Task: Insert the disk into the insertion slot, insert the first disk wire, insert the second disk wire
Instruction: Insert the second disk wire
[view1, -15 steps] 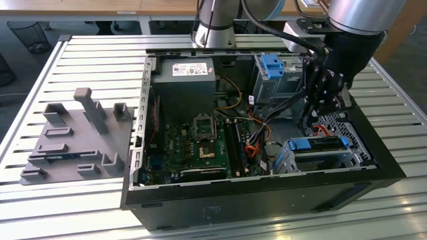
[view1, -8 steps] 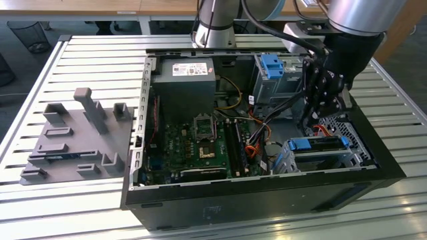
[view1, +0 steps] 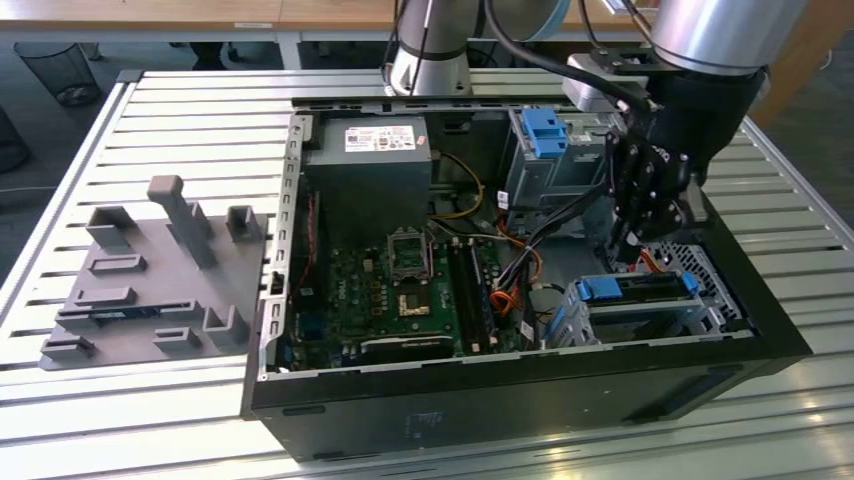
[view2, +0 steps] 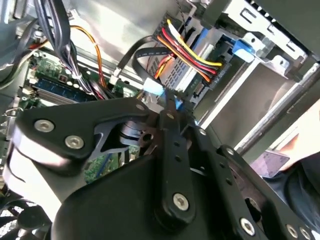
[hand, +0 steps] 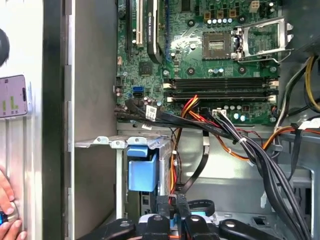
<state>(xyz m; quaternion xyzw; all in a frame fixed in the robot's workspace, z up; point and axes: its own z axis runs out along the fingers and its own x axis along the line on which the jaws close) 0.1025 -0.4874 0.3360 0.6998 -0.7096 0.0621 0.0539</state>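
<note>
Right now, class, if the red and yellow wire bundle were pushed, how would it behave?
Probably floppy: the wire bundle curves loosely. Likely light, being thin strands. It may spring back, as its end joins a black plug.

A white label (view1: 380, 138) sits on the grey power supply (view1: 367, 190), its print too small to read. White markings on the green motherboard (hand: 200, 65) are equally illegible
</note>
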